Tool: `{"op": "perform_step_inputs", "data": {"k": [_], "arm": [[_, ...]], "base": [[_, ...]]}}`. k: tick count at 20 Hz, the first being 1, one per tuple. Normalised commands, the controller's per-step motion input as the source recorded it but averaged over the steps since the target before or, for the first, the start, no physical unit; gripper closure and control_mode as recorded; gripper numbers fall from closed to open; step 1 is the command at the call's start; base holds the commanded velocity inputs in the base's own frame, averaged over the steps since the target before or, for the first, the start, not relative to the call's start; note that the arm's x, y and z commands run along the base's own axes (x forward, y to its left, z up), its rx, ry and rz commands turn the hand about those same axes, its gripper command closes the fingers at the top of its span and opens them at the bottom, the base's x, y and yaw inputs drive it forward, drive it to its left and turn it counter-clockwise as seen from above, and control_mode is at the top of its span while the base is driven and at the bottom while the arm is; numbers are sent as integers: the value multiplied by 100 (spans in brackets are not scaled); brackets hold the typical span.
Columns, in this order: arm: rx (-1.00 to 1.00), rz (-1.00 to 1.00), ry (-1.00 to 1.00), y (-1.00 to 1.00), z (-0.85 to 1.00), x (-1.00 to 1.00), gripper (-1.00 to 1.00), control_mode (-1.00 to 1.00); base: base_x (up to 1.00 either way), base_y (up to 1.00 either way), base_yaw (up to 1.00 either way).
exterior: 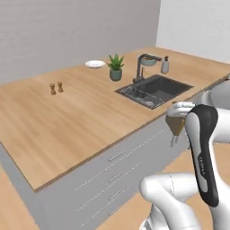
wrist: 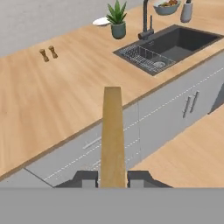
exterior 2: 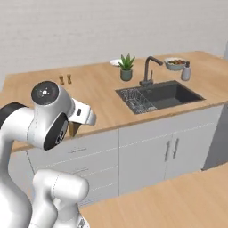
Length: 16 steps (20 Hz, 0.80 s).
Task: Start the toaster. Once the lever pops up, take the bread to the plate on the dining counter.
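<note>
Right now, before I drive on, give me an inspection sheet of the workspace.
Surface: dining counter, light wood, with a dark inset sink and tap.
Job's things: bread held edge-on in the gripper; plate at the far edge, behind the plant, bare.
Clutter: potted plant, two small brown shakers, bowl of food, soap bottle, rack in the sink.
Grippers: gripper shut on the bread, short of the counter edge.
Cables: nothing seen.
Surroundings: grey drawers and cabinets below, wood floor, pale walls.
</note>
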Motion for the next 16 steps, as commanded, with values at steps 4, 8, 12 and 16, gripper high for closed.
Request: {"op": "perform_step_inputs", "data": {"k": [4,8,12,16], "arm": [[0,0,0,0,0,0,100,100],[0,0,0,0,0,0,100,100],[0,0,0,0,0,0,100,100],[0,0,0,0,0,0,100,100]], "base": [[-72,-4,69],[-6,41,36],[17,99,14],[25,100,10]]}}
